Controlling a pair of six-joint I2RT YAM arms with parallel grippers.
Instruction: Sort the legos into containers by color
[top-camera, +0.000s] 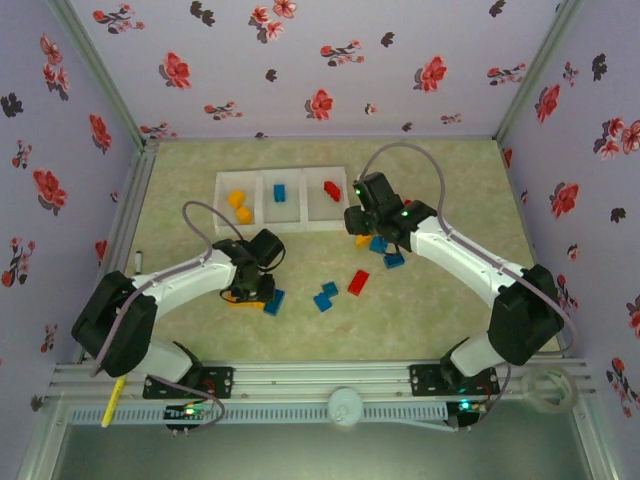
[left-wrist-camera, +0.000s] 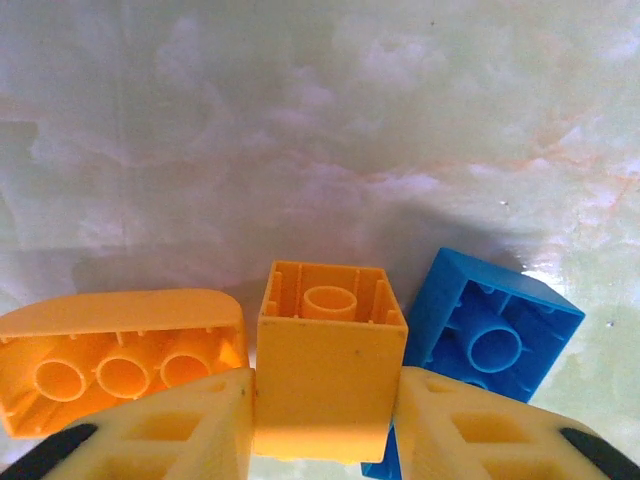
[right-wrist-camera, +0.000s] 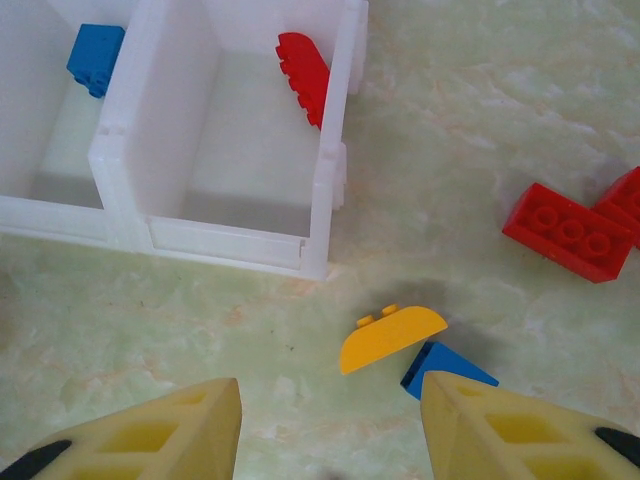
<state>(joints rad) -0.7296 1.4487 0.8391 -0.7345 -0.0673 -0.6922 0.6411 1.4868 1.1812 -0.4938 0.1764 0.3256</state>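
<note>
Yellow brick (left-wrist-camera: 320, 340), near side of tray (top-camera: 300, 228): left gripper (left-wrist-camera: 325, 385) closing on it; right gripper (right-wrist-camera: 328, 385) jaws apart. Risk: blue brick (left-wrist-camera: 495, 335) just beside snags finger, shifts on lift.

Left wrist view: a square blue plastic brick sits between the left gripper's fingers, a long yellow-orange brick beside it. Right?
No. The left wrist view shows a square yellow-orange plastic brick between the fingers of the left gripper, not a blue one; the rest is right.
</note>
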